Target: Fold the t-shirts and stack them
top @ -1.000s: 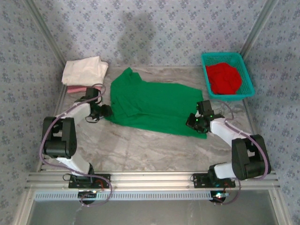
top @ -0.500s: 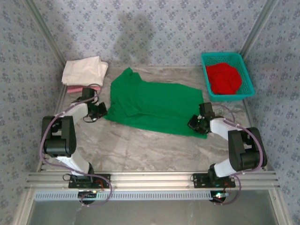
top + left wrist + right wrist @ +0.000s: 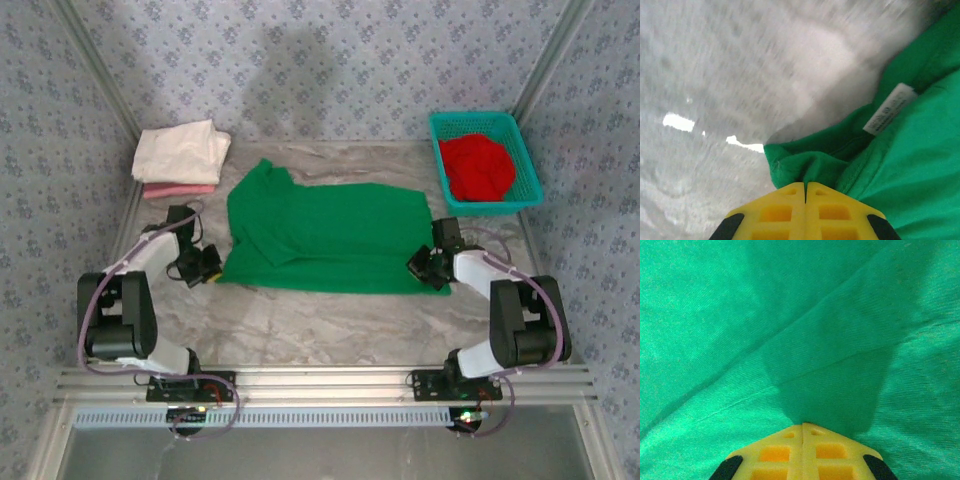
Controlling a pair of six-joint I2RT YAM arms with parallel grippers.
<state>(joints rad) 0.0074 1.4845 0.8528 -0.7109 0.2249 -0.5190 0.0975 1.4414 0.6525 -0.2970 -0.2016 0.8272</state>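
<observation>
We see the green t-shirt point(image 3: 330, 235) spread flat across the middle of the marbled table point(image 3: 320, 320), with its long edge running left to right and one sleeve sticking out at the far left corner. Our left gripper point(image 3: 205, 265) sits at the shirt's near left corner. In the left wrist view its yellow pads point(image 3: 775, 212) are pressed together at the left gripper point(image 3: 805, 187), with a bunched fold of the green t-shirt point(image 3: 910, 165) pinched between them. A white sewn-in label point(image 3: 890, 115) lies on the cloth just beyond that fold. This view is blurred over the bare table.

Our right gripper point(image 3: 425, 265) is at the shirt's near right corner. In the right wrist view the right gripper point(image 3: 803, 427) also has its pads closed against each other. The green t-shirt point(image 3: 790, 330) meets them right at the tip, so we read it as clamped on the cloth.

At the far left of the table the cream-white t-shirt point(image 3: 180, 150) lies folded on top of the pink t-shirt point(image 3: 175, 190), whose edge shows along the near side of the stack. At the far right the red t-shirt point(image 3: 477, 167) lies crumpled inside the teal basket point(image 3: 530, 170), well apart from the green one
</observation>
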